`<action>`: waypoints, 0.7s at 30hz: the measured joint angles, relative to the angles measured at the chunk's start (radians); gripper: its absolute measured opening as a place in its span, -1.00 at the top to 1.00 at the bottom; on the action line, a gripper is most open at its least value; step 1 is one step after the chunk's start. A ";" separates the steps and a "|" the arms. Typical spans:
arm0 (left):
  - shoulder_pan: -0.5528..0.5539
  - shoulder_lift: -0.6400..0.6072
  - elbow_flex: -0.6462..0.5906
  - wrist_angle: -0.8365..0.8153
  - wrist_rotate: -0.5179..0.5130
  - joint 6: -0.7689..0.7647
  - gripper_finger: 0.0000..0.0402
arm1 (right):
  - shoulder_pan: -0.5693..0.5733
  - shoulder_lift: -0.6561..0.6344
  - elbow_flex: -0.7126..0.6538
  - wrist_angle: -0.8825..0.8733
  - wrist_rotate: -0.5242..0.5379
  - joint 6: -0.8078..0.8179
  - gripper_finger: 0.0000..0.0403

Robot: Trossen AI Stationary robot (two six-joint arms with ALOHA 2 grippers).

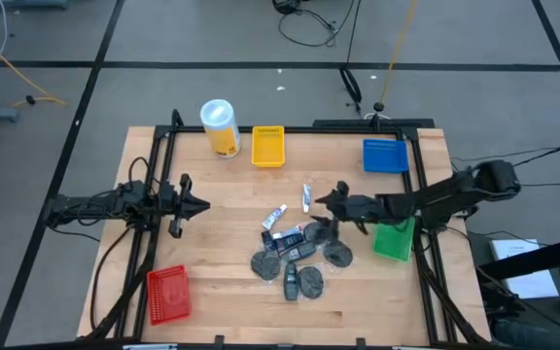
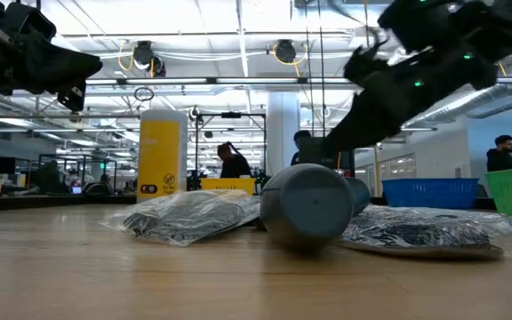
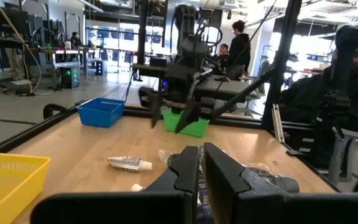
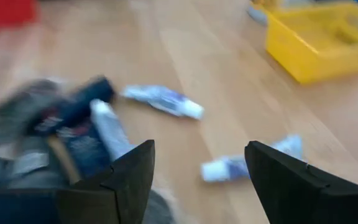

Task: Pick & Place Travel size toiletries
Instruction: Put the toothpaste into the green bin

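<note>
The toiletries lie heaped at mid-table (image 1: 295, 255): dark grey discs, dark oblong packs, some in clear wrap (image 2: 194, 213). Two white tubes with blue ends lie apart just beyond the heap (image 1: 306, 196) (image 1: 276, 217), and show in the right wrist view (image 4: 163, 99) (image 4: 247, 165). My right gripper (image 1: 323, 202) (image 4: 201, 180) hangs open above the table at the heap's far right side, near the tubes, touching nothing. My left gripper (image 1: 200, 204) (image 3: 201, 171) waits left of the heap, raised, its fingers shut on nothing.
A tall yellow canister (image 1: 220, 127) and a yellow tray (image 1: 268, 146) stand at the far edge. A blue tray (image 1: 385, 156) sits far right, a green tray (image 1: 393, 240) right of the heap, a red tray (image 1: 167, 294) near left. People are in the room behind.
</note>
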 joint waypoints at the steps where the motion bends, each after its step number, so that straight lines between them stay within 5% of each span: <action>1: 0.000 0.000 0.000 0.001 0.000 0.000 0.88 | -0.012 0.019 0.030 -0.050 0.009 0.013 -0.23; 13: 0.000 0.000 0.000 0.001 0.000 -0.005 0.88 | -0.089 0.262 0.137 -0.017 0.149 0.178 -0.24; 21: 0.000 0.000 0.000 0.000 -0.009 -0.005 0.88 | -0.128 0.399 0.164 0.101 0.100 0.183 -0.07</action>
